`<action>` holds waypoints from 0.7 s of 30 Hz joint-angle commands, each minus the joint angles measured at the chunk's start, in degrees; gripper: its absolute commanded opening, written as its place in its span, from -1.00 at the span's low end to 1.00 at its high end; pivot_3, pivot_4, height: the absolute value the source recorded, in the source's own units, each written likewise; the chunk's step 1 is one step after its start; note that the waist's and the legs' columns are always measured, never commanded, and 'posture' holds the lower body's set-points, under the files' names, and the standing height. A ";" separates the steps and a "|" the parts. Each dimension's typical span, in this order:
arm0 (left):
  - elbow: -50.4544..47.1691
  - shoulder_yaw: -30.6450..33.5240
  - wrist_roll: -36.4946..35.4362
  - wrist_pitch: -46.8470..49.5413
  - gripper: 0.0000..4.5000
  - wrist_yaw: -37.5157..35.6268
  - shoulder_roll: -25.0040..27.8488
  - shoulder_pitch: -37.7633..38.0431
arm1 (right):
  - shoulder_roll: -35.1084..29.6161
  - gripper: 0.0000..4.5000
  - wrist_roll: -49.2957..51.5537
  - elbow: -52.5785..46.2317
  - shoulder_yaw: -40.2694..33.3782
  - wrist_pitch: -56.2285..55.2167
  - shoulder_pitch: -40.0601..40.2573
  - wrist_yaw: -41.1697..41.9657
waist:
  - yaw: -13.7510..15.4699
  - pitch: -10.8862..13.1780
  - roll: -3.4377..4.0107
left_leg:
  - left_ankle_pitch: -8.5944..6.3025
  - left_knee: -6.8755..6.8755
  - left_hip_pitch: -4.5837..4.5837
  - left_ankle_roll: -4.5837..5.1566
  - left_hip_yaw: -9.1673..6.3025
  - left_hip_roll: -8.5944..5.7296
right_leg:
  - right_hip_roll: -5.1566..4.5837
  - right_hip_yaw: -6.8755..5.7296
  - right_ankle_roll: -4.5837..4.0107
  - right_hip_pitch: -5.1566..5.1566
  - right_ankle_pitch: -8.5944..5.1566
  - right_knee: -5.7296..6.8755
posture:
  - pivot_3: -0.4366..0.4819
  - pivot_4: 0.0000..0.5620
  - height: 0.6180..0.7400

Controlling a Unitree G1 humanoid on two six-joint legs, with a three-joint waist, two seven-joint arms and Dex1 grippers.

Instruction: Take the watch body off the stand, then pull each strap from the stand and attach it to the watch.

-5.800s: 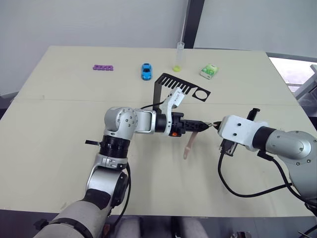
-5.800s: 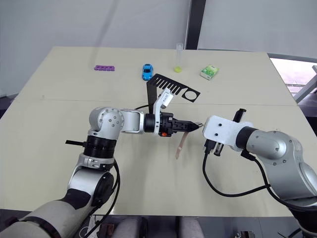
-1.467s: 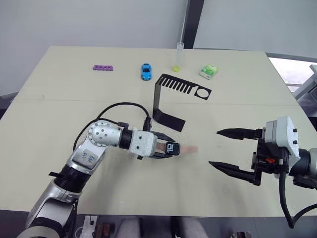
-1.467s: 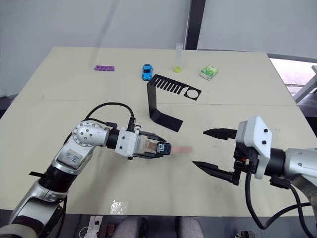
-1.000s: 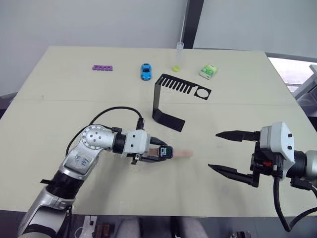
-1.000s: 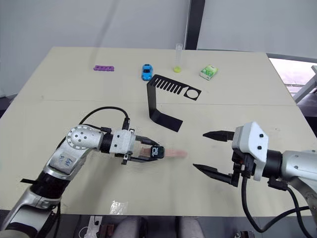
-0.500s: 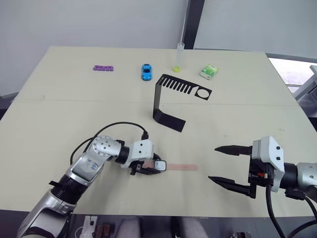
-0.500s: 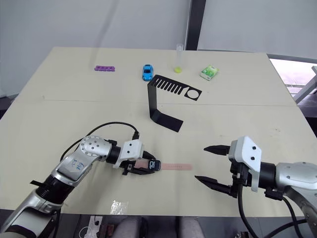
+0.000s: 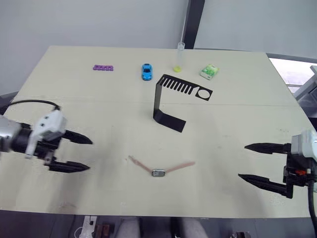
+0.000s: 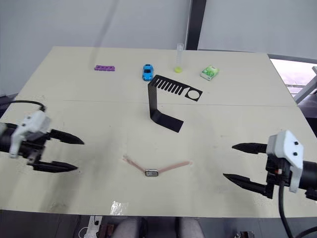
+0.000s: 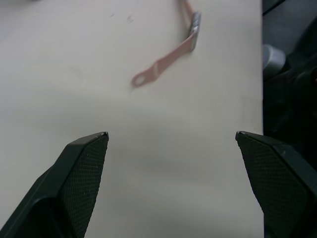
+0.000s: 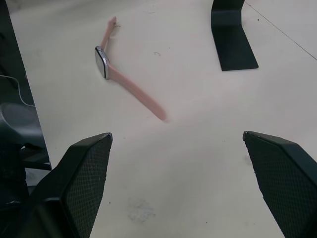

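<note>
Your left claw (image 9: 78,152) has let go and backed to 9 o'clock, both claws wide open and empty. With the right claw (image 9: 255,163) off at 3 o'clock, the watch body (image 9: 158,173) lies free on the counter (image 9: 99,109) with both straps (image 9: 180,166) on it; a careless re-grip could pull one loose.

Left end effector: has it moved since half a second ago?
Yes. The left end effector, open, has drawn back toward the table's left edge, away from the stand, leaving the watch on the table.

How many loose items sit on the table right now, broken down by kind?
Watch body: 1
Straps: 2, both joined to the watch body
Stand: 1
Blue toy car: 1
Purple knobbly strip: 1
Clear tube: 1
Green-white packet: 1
Total: 8
</note>
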 commanded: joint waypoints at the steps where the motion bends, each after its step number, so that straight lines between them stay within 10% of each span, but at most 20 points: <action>1: -0.16 1.70 -0.34 -1.99 0.97 -0.60 0.36 -0.52 | -1.07 1.00 0.28 0.42 -1.84 -0.17 -0.61 1.19 | 0.16 0.00 0.00 | -0.01 0.00 0.00 0.01 0.00 0.00 | -0.02 0.00 0.00 0.00 0.00 0.00 | -0.05 -0.47 1.00; 12: -6.95 -0.09 -2.50 -0.47 0.97 3.00 -4.19 -1.09 | -0.64 1.00 0.82 -1.32 -0.29 0.22 -1.57 0.06 | -0.16 0.00 0.00 | 0.00 -0.02 -0.05 0.00 0.01 0.02 | 0.01 0.02 0.01 -0.04 0.01 0.09 | -0.05 -0.47 1.00; 21: -20.61 -14.66 3.65 -9.55 0.97 11.52 -20.48 0.20 | 3.38 1.00 2.34 -8.58 8.02 -0.90 -4.30 -5.49 | 0.22 0.00 0.00 | 0.01 0.04 -0.11 -0.01 0.01 -0.01 | 0.01 0.05 0.09 -0.04 0.05 0.23 | -0.05 -0.47 1.00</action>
